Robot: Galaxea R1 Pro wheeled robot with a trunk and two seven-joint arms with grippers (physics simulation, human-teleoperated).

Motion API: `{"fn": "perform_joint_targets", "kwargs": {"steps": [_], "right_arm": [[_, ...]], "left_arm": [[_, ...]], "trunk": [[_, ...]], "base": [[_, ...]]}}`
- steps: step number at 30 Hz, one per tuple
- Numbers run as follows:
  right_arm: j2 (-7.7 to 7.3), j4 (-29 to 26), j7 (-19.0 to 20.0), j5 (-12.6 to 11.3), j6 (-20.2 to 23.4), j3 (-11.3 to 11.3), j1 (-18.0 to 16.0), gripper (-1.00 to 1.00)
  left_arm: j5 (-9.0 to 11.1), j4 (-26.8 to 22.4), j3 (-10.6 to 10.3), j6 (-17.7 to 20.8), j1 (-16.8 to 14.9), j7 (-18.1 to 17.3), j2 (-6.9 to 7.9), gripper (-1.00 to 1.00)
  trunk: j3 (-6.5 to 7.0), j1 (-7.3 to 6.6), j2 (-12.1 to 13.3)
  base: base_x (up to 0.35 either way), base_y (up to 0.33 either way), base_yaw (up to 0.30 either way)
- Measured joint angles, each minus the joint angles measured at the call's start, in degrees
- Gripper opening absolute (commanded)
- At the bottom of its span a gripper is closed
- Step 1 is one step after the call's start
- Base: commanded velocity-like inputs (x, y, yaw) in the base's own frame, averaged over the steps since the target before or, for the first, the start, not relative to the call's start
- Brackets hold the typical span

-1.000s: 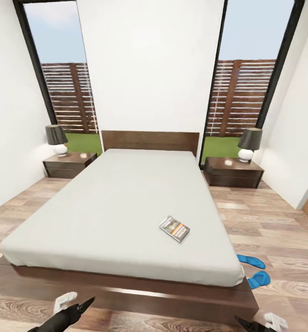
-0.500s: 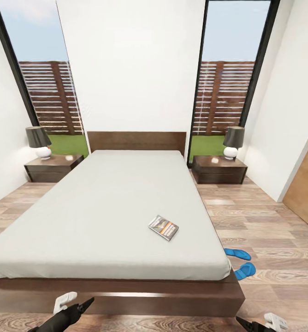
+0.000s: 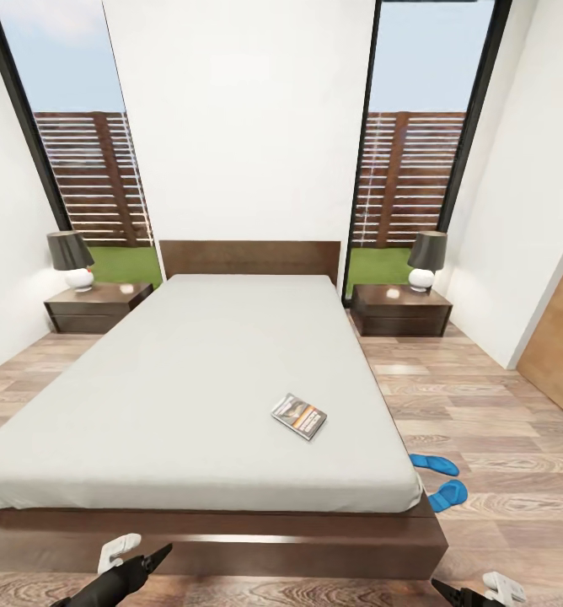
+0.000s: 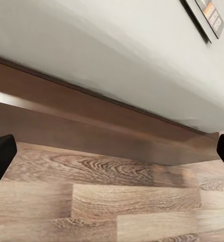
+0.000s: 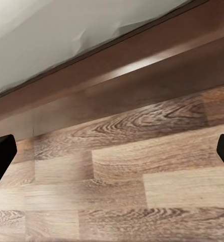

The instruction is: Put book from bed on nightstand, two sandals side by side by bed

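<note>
The robot stands at the foot of the bed [image 3: 189,379], both arms low over the wood floor [image 3: 484,405]. The left gripper [image 3: 138,556] sits just short of the bed's dark frame; in its wrist view the fingertips are at opposite edges of the picture w/ nothing between, so it is spread wide and empty. The right gripper [image 3: 471,593] is cut off at the picture's edge in the head view, but its wrist view shows the same: tips far apart, bare planks between, released.

The book [image 3: 299,416] lies flat on the mattress, ahead of both grippers and about midway between them, close to the bed's right side. The two sandals [image 3: 440,479] lie on the floor beside that same edge, ahead of the right gripper, just beside each other but angled differently; whether they touch the frame can't be told at this res.

Step in hand, by judgement: approach for the book. Nothing is grasped yet. To do it well, the base should prob. roll along the right side of the bed, so the right gripper reaches the book from above w/o stretching over the mattress. The thin book calls for a pinch at one edge. The right nightstand [image 3: 399,310], carrying a lamp [image 3: 425,260], is the closer drop spot; bare top remains in front of the lamp.
</note>
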Motion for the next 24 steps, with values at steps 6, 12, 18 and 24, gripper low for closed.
{"fn": "perform_joint_targets", "kwargs": {"steps": [6, 12, 18, 24], "right_arm": [[0.0, 0.0, 0.1, 0.0, 0.0, 0.0, 0.0, 1.0], [0.0, 0.0, 0.1, 0.0, 0.0, 0.0, 0.0, 1.0], [0.0, 0.0, 0.0, 0.0, 0.0, 0.0, 0.0, 1.0], [0.0, 0.0, 0.0, 0.0, 0.0, 0.0, 0.0, 1.0]], "left_arm": [[0.0, 0.0, 0.0, 0.0, 0.0, 0.0, 0.0, 1.0], [0.0, 0.0, 0.0, 0.0, 0.0, 0.0, 0.0, 1.0], [0.0, 0.0, 0.0, 0.0, 0.0, 0.0, 0.0, 1.0], [0.0, 0.0, 0.0, 0.0, 0.0, 0.0, 0.0, 1.0]], "trunk": [[0.32, 0.0, 0.0], [0.82, 0.0, 0.0], [1.35, 0.0, 0.0], [1.83, 0.0, 0.0]], "base": [[0.0, 0.0, -0.058], [0.0, 0.0, -0.084], [0.0, 0.0, -0.087], [0.0, 0.0, -0.057]]}}
